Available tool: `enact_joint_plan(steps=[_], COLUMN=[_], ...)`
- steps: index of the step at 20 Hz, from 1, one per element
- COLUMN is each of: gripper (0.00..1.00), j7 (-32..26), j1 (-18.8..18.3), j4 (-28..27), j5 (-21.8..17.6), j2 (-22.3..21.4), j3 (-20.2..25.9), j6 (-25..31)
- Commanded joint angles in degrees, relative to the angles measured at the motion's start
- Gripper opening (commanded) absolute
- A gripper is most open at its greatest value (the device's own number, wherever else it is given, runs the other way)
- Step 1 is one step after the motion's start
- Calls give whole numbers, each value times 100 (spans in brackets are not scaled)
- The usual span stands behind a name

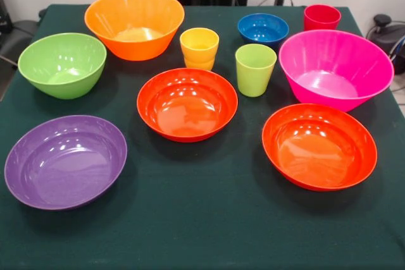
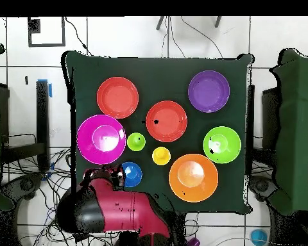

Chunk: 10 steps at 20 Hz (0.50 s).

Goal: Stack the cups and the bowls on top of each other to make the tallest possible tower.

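Note:
Every bowl and cup stands alone and upright on the dark green cloth, and no tower is in view. The bowls are deep orange (image 1: pixel 134 23), lime green (image 1: pixel 62 64), purple (image 1: pixel 65 161), magenta (image 1: pixel 335 69), small blue (image 1: pixel 262 30) and two shallow red-orange ones (image 1: pixel 187 104) (image 1: pixel 319 146). The yellow-orange cup (image 1: pixel 199 47) and the green cup (image 1: pixel 255 69) stand mid-table, the red cup (image 1: pixel 321 17) behind the magenta bowl. In the overhead view my arm (image 2: pixel 121 208) is drawn back at the table's edge, its gripper end (image 2: pixel 105 177) beside the blue bowl (image 2: pixel 131 173).
The table (image 2: pixel 240 70) has bare cloth along its front edge in the front view. Cables and chairs surround it on the floor.

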Motion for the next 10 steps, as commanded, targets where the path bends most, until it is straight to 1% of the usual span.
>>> enact_joint_plan(steps=[1,3,5,7,10], gripper=[100,100,100,100,100], j7=[1021,1066,1069,1124,1287], j1=[45,72,17,33,157], j4=[307,260,254,240,227], j5=[-149,-172,-173,-208,-247], j2=[862,1017,1104,1306,1559], j3=[150,130,191,202,106], j6=[-588,-758,-839,-1058,-1478])
